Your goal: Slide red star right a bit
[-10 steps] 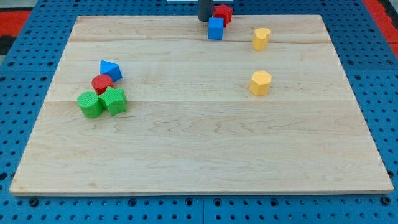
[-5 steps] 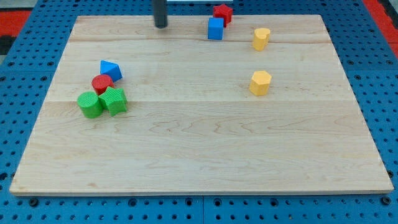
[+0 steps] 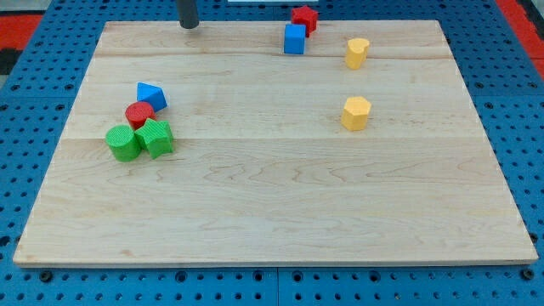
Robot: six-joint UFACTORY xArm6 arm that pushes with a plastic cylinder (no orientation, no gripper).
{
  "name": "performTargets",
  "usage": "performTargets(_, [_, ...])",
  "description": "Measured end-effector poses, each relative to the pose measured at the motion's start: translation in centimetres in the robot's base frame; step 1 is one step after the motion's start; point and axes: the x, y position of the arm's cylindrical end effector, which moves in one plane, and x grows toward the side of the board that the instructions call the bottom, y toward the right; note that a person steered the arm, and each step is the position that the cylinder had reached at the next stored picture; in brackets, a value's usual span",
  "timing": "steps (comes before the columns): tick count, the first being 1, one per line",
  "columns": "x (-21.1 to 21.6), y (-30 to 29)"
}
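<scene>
The wooden board (image 3: 272,187) lay on a blue pegboard, and the red star (image 3: 304,17) sat at its top edge, touching the blue cube (image 3: 295,39) just below it. My tip (image 3: 188,25) was well apart to the view's left, a bare rod grasping nothing. To do the step well, I judged it should meet the star's left face squarely, above the cube, and push only briefly
</scene>
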Motion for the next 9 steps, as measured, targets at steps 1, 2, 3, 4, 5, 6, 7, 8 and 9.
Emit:
performTargets(1, [-0.1,0.9])
performTargets(2, [0.0,1.0])
performTargets(3, [0.1,1.0])
performTargets(4, [-0.1,2.5])
performTargets(5, [-0.1,2.5])
performTargets(6, [0.0,2.5])
performTargets(7, [2.1,3.6])
performTargets(8, [0.1,5.7])
performTargets(9, [0.1,5.7])
